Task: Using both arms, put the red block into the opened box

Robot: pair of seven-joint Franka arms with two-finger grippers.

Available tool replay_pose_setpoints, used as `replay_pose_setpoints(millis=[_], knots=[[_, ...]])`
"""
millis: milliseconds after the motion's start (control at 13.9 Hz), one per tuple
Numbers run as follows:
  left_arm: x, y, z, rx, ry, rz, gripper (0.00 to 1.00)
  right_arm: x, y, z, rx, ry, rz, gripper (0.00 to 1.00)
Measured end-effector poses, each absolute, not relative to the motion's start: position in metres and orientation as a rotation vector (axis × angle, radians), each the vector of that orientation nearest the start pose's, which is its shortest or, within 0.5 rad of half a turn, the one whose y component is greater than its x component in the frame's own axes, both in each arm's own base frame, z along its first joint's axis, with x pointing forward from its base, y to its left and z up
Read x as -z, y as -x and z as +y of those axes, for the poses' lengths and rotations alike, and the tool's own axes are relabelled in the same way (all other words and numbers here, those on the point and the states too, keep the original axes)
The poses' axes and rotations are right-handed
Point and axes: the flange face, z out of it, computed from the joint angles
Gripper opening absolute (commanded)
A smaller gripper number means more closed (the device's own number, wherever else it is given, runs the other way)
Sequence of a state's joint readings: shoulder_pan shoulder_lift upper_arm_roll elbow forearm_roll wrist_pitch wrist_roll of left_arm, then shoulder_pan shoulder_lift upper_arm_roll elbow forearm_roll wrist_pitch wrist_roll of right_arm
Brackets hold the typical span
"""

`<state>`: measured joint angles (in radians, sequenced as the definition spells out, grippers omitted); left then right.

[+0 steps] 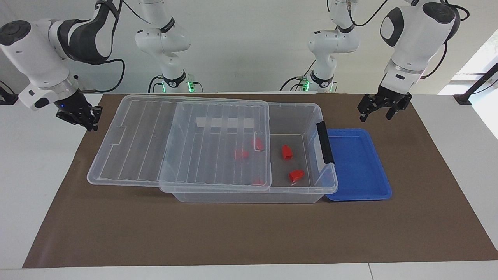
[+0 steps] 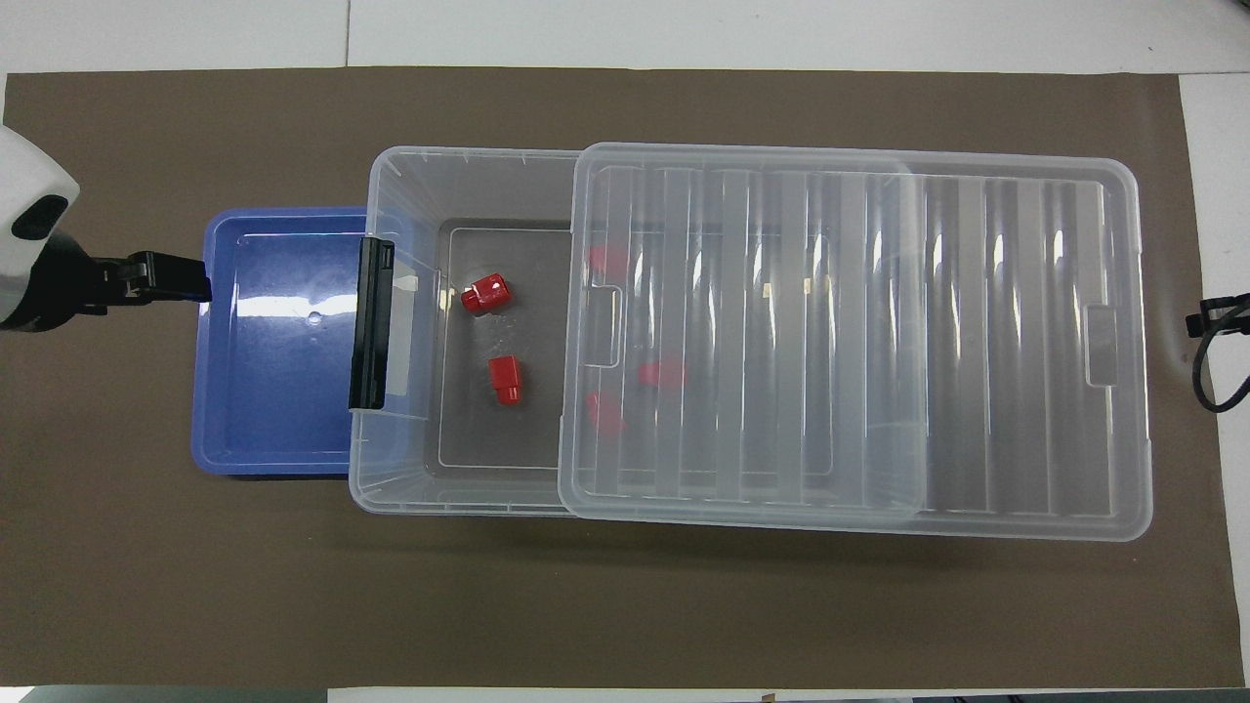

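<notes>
The clear box (image 1: 249, 196) (image 2: 391, 478) lies across the mat. Its ribbed lid (image 1: 136, 140) (image 2: 1025, 342) is slid toward the right arm's end, which leaves the end by the black latch handle (image 1: 325, 142) (image 2: 371, 322) uncovered. Two red blocks (image 1: 287, 152) (image 2: 505, 379) lie on the bare floor of the box. More red blocks (image 1: 241, 154) (image 2: 664, 373) show dimly under the lid. My left gripper (image 1: 376, 112) (image 2: 195, 286) hangs open and empty over the mat by the blue tray's outer end. My right gripper (image 1: 83, 118) (image 2: 1199, 322) is shut on nothing, just off the lid's end.
A shallow blue tray (image 1: 358, 163) (image 2: 273, 371) lies against the box's handle end with nothing in it. A brown mat (image 1: 249, 233) covers the table under everything.
</notes>
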<state>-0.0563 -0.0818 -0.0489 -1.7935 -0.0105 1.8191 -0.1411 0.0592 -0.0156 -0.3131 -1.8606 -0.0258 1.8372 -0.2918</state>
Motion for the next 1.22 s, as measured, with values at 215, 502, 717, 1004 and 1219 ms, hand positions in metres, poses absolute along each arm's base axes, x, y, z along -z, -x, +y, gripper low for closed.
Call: replay_pose_setpoints(millis=[215,502,717,1004,1219], knots=[[-0.606,-0.560,-0.053,0.123,3.157,-0.079,1.00,-0.507,-0.540,-0.141,-0.044,3.158,-0.009,0.00],[-0.614,-0.572,-0.040,0.075,3.156,-0.111,1.00,-0.486,-0.538,-0.140,-0.060,3.156,0.017,0.00],[-0.612,-0.571,-0.043,0.044,3.156,-0.086,1.00,-0.477,-0.536,-0.137,-0.076,3.153,0.051,0.00],[-0.607,-0.569,-0.043,0.014,3.154,-0.074,1.00,-0.473,-0.538,-0.126,-0.072,3.154,0.091,0.00],[-0.608,-0.568,-0.043,0.013,3.154,-0.074,1.00,-0.468,-0.540,-0.118,-0.058,3.157,0.093,0.00]])
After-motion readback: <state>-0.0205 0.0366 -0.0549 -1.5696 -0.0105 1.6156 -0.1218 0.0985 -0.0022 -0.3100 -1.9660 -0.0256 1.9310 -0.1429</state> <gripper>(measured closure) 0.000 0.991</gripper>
